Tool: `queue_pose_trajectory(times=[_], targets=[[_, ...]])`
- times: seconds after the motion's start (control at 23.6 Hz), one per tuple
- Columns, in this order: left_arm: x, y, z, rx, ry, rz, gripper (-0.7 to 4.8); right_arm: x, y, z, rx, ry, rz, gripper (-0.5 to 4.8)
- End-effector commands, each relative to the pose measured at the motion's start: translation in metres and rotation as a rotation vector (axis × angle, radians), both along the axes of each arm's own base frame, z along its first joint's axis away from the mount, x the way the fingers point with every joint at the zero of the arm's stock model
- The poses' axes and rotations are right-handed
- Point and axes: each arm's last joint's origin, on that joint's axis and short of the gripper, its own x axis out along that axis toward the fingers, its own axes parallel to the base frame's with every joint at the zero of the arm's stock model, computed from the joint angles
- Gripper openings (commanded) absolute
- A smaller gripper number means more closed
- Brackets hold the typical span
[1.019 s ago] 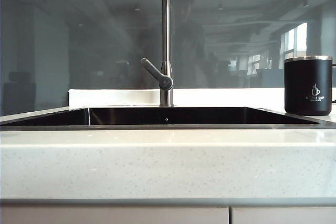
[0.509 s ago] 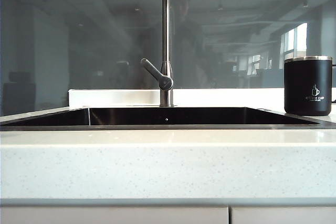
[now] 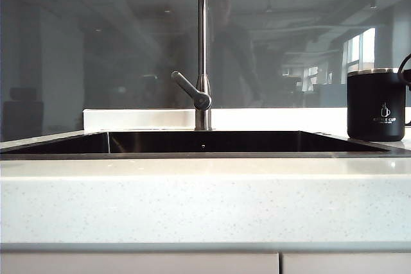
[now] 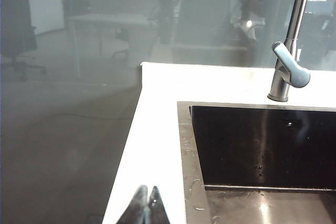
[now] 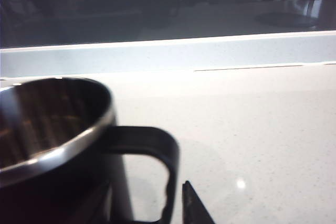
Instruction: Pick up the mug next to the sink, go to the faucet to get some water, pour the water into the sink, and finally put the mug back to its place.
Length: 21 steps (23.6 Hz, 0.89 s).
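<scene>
Mug (image 3: 376, 104) upright right of sink (image 3: 204, 142), untouched. Right gripper (image 5: 191, 203) beside handle, part open, holding nothing. Left gripper (image 4: 146, 206) closed, empty, left of sink.

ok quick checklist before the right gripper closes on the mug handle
1. Matte black mug with silver rim upright on the pale speckled stone countertop beside the sink: ok.
2. Mug's black side handle in reach of the right gripper: ok, one fingertip sits just beside the handle.
3. Right gripper open enough to take the handle: ok, part open.
4. Mug empty: cannot tell, the steel inside is only partly seen.
5. Dark rectangular sink and brushed-steel faucet unobstructed: ok.
6. Left gripper out of the way: ok, shut at the sink's far side from the mug.
</scene>
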Motion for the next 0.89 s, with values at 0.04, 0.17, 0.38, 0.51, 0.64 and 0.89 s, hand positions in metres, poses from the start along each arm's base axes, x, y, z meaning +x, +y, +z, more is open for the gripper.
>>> queue_pose_trajectory(times=[0.04,0.17,0.38,0.51,0.64,0.89], targets=[[0.000,0.000,0.002,0.004,-0.017,-0.001,-0.04,0.010,-0.003,0.002,-0.046,-0.022,-0.013,1.91],[0.000,0.000,0.002,0.004,-0.017,0.000,-0.04,0.022,-0.005,-0.003,-0.057,-0.011,-0.010,1.90],[0.000,0.000,0.002,0.004,-0.016,-0.001,-0.04,0.036,-0.008,-0.006,-0.057,-0.011,-0.011,1.88],[0.000,0.000,0.002,0.004,-0.016,-0.001,-0.04,0.036,-0.008,-0.006,-0.057,-0.013,-0.011,1.12],[0.000,0.000,0.002,0.004,-0.016,-0.001,-0.04,0.036,-0.008,-0.006,-0.057,-0.014,-0.011,0.48],[0.000,0.000,0.002,0.004,-0.016,-0.001,-0.04,0.036,-0.008,-0.005,-0.027,-0.021,-0.010,-0.01]])
